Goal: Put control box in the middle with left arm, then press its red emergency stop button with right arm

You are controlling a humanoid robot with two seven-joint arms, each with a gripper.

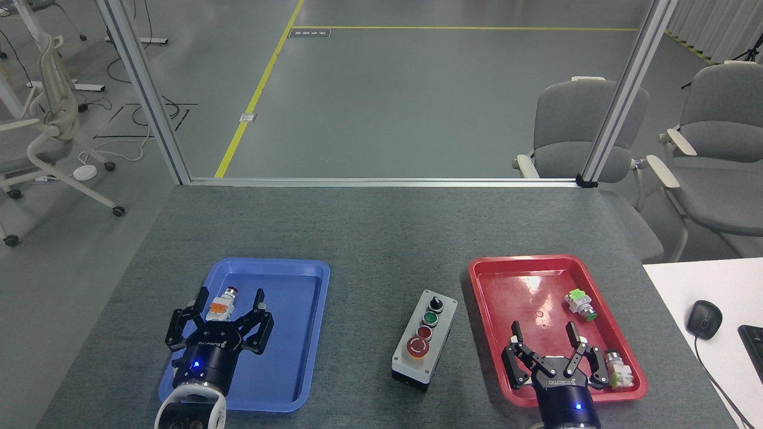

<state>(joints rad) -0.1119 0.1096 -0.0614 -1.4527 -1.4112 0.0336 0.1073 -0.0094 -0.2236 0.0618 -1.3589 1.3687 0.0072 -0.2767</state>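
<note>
Since the control box (424,339) is set between both trays, rigid and probably weighty, it is best gripped across its long sides; the left gripper (229,296) and right gripper (543,332) are spread, empty.

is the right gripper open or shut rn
Open. The right gripper hangs over the red tray with its jaws spread wide and nothing between them, off to the right of the control box.
</note>
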